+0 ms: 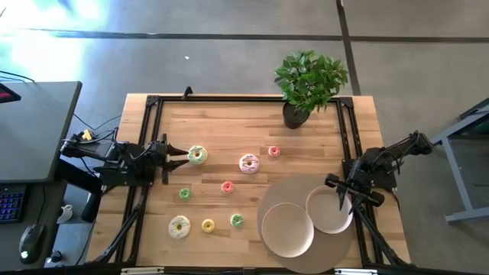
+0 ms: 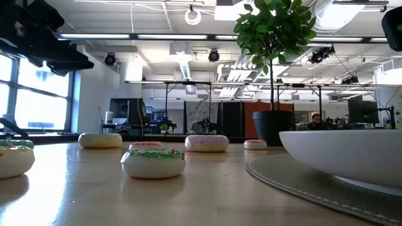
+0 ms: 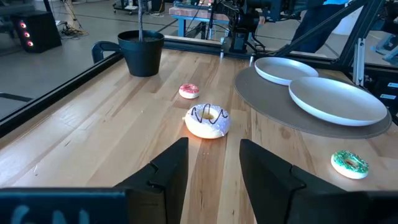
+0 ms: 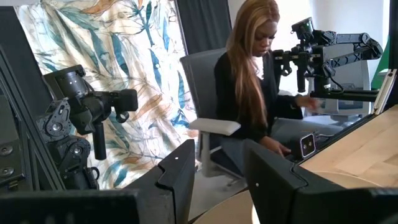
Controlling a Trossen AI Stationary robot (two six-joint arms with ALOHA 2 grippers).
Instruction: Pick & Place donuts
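Two beige plates [image 1: 288,229] on round mat [image 1: 306,188], donuts [image 1: 197,155] outside

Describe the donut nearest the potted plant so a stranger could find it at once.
Start at the potted plant at the table's far edge. Just in front of it, toward the plates, lies a small pink donut. It is smaller than the dark-drizzled donut beside it.

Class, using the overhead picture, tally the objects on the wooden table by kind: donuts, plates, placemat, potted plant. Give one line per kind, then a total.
Donuts: 8, for example the large pink donut and the large donut with green icing
Beige plates: 2
Round placemat: 1
Potted plant: 1
Total: 12
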